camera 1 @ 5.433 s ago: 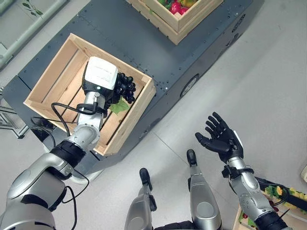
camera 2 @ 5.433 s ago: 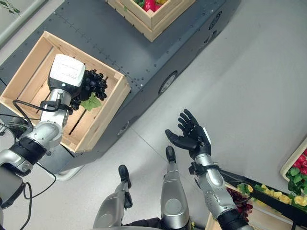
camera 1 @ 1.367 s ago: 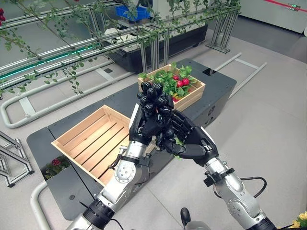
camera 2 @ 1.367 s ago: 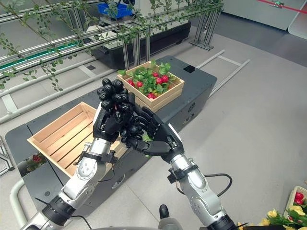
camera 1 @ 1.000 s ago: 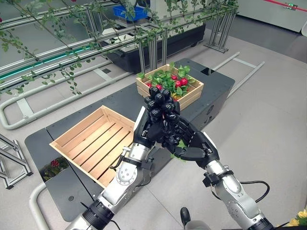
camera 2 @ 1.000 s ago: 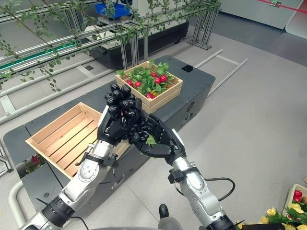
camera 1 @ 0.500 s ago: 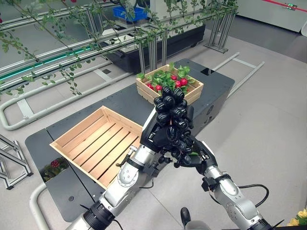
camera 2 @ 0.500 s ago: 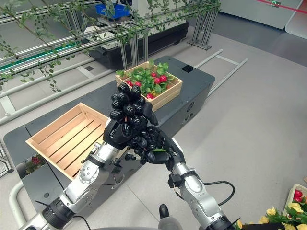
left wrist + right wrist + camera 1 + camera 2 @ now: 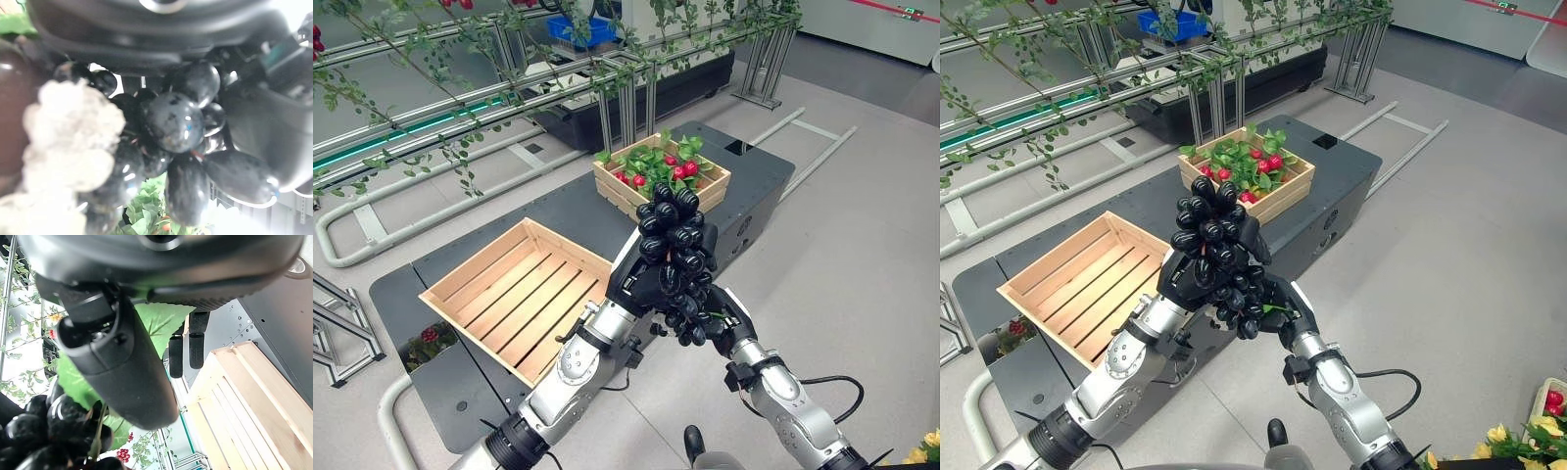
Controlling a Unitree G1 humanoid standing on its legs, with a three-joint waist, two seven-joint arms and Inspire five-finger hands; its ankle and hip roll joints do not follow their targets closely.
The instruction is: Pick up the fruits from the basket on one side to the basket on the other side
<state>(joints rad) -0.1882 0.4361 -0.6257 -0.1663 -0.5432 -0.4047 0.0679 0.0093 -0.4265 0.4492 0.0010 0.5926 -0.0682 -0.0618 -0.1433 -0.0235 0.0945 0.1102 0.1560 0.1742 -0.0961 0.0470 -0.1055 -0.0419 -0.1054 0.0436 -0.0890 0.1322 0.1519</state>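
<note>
A bunch of dark grapes (image 9: 671, 230) with a green leaf is held in the air between both hands, in front of the dark platform (image 9: 558, 201). My left hand (image 9: 641, 284) is curled round the bunch from behind, and the grapes (image 9: 176, 122) sit right against its palm. My right hand (image 9: 732, 315) comes up from below and closes on the lower part, its thumb (image 9: 122, 377) lying over the leaf (image 9: 156, 323). An empty wooden crate (image 9: 470, 257) stands on the platform to the left. A second crate (image 9: 705, 191) holds red fruit and leaves at the back.
Metal rails with trailing green vines (image 9: 509, 88) run behind the platform. A patch of red flowers (image 9: 426, 338) shows low beside the platform's left end. Grey floor (image 9: 862, 225) spreads out to the right.
The camera has risen from looking down into the crate. The left hand lifted the grapes out and carried them rightward; the right hand came under the bunch and closed on it.
</note>
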